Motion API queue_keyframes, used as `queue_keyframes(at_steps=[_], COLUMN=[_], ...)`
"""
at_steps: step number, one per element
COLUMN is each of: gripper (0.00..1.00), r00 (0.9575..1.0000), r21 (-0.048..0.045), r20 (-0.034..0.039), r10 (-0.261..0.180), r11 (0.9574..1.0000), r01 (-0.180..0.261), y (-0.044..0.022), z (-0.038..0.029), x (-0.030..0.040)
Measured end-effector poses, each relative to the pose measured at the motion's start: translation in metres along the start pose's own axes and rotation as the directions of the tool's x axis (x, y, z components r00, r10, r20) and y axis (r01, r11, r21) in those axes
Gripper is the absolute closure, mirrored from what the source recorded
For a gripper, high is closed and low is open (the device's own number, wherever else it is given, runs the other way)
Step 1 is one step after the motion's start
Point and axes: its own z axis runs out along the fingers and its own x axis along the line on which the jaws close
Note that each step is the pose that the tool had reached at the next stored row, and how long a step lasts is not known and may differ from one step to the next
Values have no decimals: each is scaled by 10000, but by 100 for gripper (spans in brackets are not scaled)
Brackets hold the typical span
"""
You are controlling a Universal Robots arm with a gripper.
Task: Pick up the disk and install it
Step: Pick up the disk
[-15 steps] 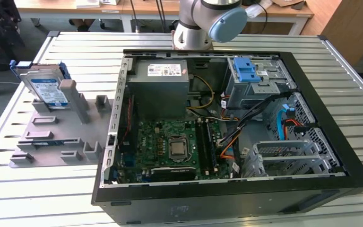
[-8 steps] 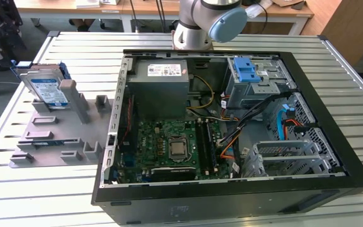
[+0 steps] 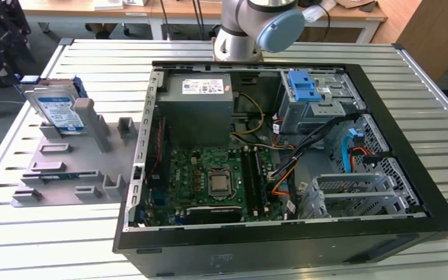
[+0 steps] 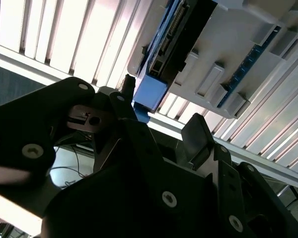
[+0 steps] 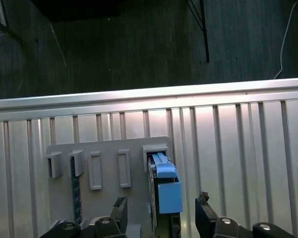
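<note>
Hovering spread and empty, the gripper (image 5: pixel 162 213) sits above the disk (image 5: pixel 165 191), which stands on edge in a grey holder (image 5: pixel 107 148) on the slatted tabletop (image 5: pixel 248 148). Pick-up approach, I judge; a grasp calls for jaws squared to its blue-framed flat sides.

The grey metal robot arm (image 3: pixel 234 41), with its light-blue plastic joint cap (image 3: pixel 281 30), rises at the upper middle of the exterior view. Both wrist views show its black two-fingered claw (image 5: pixel 162 204) (image 4: pixel 161 111) with the dark fingers (image 5: pixel 119 212) spread wide apart, clasping nothing and touching nothing
</note>
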Motion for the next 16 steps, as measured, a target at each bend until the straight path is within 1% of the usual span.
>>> queue_keyframes(at_steps=[2, 4, 6, 8, 9, 14, 16], gripper=[35, 35, 35, 35, 35, 35, 35], r00=[10000, 10000, 10000, 10000, 10000, 10000, 10000], r21=[-2, 0, 2, 0, 1, 1, 1], r20=[-1, 0, -4, -14, -14, -15, -16], r10=[0, 0, 0, 0, 1, -10, -12], r11=[10000, 10000, 10000, 10000, 10000, 10000, 10000], r01=[0, 0, 0, 0, -1, 10, 12], y=[5, 11, 28, 56, 59, 57, 52], z=[35, 71, 110, 145, 164, 252, 270], x=[-26, -71, -94, -92, -91, -90, -91])
